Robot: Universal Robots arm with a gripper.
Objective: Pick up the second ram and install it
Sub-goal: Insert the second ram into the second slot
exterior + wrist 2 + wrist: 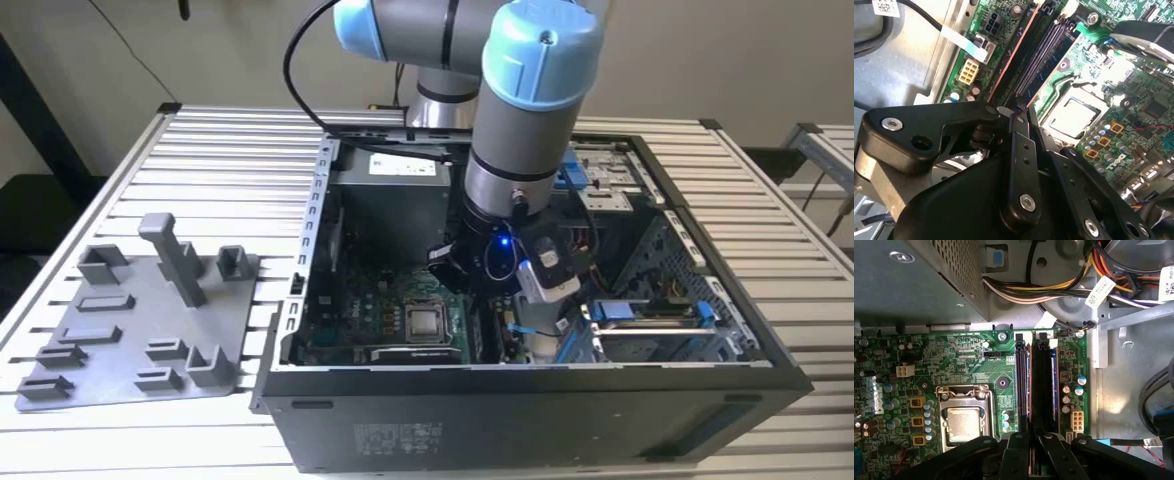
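Black hand (1030, 447) sits low inside the PC case (534, 420) over the motherboard slots (1036, 385), fingers narrowed on the second ram (1032, 462) edge-on between them — install step, needs straight press into slot.

Open PC case (767, 345) sits on a slatted metal table (214, 150). Grey plastic tray (127, 385) with upright posts lies beside the case, toward the exterior view's left. Inside the case: green motherboard (961, 352), CPU socket (964, 422), empty black memory slots (1041, 385), bundled power cables (1054, 287).
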